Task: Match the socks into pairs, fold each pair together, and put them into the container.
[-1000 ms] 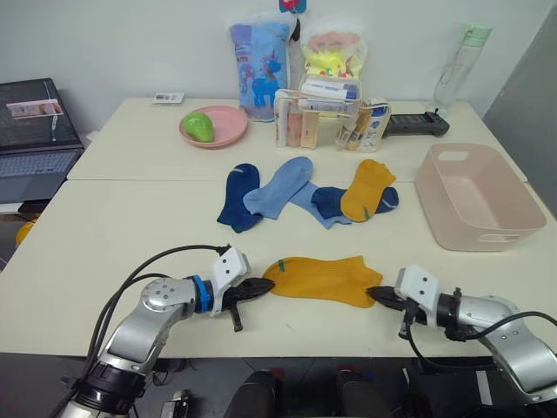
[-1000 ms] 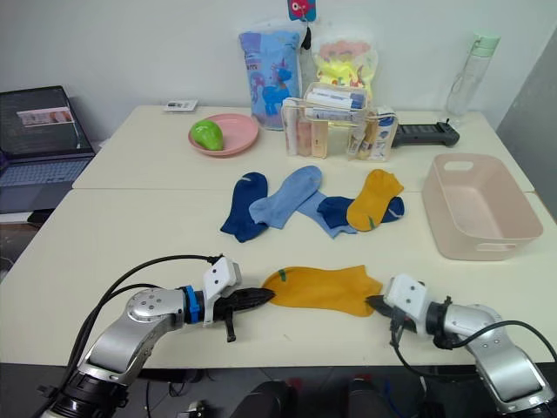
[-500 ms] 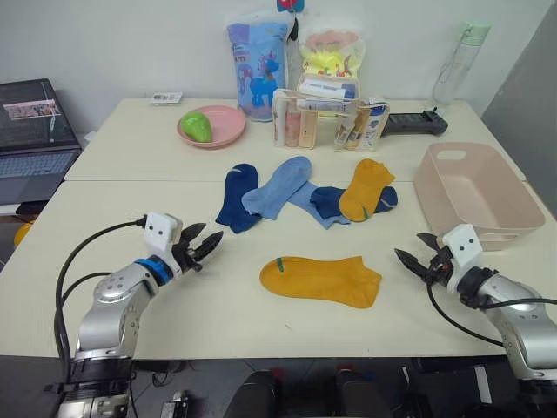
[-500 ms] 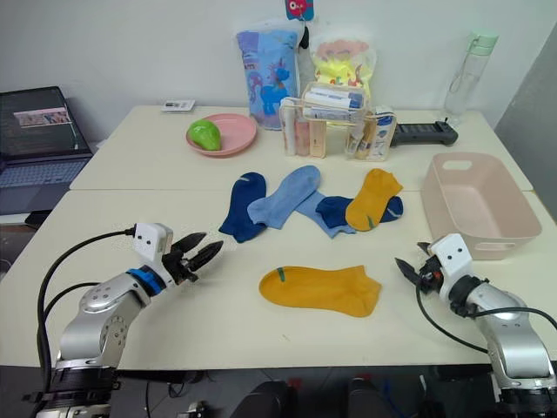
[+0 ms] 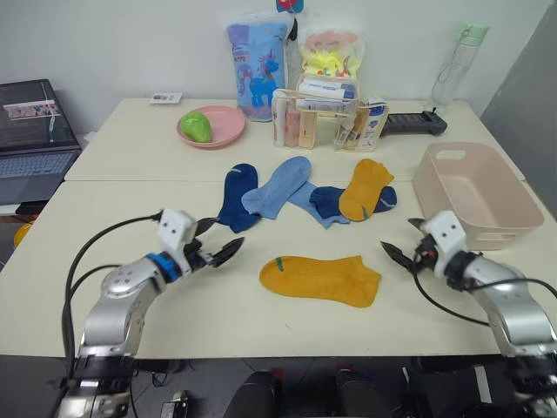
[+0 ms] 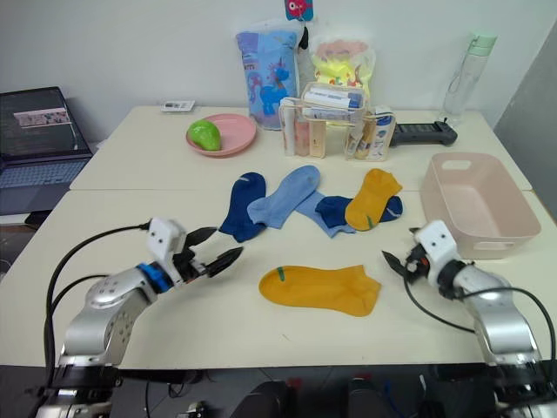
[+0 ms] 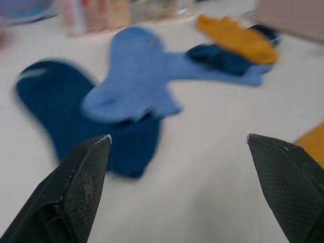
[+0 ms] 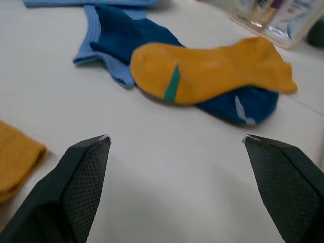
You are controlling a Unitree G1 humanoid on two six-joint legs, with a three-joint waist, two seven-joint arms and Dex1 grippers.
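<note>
Near the table's front edge, left of centre, the left gripper hovers with fingers spread wide and nothing between them, aimed at the dark navy sock just beyond. Over toward the right edge, the right gripper hangs with fingers parted too, empty, close beside the container, which sits against the table's right edge.

Between the two grippers lies one mustard yellow sock, flat and alone, apart from both sets of fingertips, bare table all round it.

Further back, mid-table, the heap: a light blue sock overlaps the navy one's edge. A second light blue sock is largely buried, as is the other navy sock under the second mustard sock. In the left wrist view the heap is smeared.

Along the back edge stand a pink plate with a green object, a clear organizer and a bottle, well clear of the socks. A laptop is cut off beyond the left edge.
</note>
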